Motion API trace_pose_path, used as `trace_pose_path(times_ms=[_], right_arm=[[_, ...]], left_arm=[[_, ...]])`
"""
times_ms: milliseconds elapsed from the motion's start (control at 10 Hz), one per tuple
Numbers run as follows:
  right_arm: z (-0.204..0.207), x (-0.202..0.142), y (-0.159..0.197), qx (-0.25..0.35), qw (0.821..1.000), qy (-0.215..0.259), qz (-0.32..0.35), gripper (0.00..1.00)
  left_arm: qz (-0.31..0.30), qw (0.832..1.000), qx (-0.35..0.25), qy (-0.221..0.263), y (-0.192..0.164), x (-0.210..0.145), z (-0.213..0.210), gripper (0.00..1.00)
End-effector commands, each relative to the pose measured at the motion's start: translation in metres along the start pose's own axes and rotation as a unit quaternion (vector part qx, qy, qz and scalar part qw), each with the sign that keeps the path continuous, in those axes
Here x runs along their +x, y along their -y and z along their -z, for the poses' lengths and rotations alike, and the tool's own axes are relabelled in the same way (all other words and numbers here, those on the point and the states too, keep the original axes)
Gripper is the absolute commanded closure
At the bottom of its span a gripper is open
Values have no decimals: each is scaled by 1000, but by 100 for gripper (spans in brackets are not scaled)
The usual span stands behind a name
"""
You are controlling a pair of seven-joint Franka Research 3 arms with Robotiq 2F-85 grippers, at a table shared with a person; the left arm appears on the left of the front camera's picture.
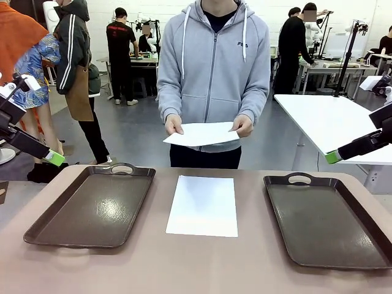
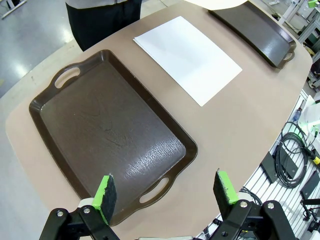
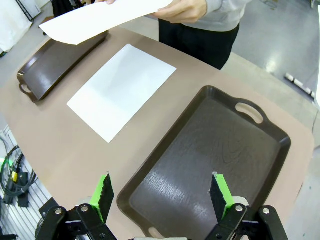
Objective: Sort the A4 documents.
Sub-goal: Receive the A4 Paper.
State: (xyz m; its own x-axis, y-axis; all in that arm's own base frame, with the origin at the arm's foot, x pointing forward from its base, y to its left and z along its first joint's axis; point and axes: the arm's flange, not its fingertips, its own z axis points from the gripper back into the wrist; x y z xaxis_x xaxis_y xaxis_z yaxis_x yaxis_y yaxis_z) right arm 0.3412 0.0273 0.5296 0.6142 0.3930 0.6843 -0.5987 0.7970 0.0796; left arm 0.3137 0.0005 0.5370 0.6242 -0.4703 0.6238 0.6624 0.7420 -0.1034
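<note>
A stack of white A4 documents (image 1: 203, 205) lies flat in the middle of the table, between two dark brown trays; the stack (image 2: 187, 57) (image 3: 121, 90) also appears in both wrist views. A person at the far side holds another sheet (image 1: 201, 133) (image 3: 100, 17) in both hands above the table. My left gripper (image 2: 165, 192) hangs open high above the near end of the left tray (image 1: 95, 205) (image 2: 107, 132). Above the right tray (image 1: 327, 220) (image 3: 210, 150), my right gripper (image 3: 160, 192) is open too. Both trays hold nothing.
The tan tabletop (image 1: 184, 269) has rounded edges. Cables (image 2: 290, 160) lie on a metal frame beyond the table's rim. A white table (image 1: 331, 119) stands behind on the right, and other people stand farther back.
</note>
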Motion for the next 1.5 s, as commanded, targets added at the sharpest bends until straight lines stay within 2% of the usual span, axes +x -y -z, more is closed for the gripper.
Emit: trace_pose_path(times_ms=[0,1400], right_arm=[[2,-1,1,4,1000,-2,-3,0],[2,-1,1,4,1000,-2,-3,0]], left_arm=[[0,1000,-5,3,-1,0,0,0],[0,1000,-5,3,-1,0,0,0]])
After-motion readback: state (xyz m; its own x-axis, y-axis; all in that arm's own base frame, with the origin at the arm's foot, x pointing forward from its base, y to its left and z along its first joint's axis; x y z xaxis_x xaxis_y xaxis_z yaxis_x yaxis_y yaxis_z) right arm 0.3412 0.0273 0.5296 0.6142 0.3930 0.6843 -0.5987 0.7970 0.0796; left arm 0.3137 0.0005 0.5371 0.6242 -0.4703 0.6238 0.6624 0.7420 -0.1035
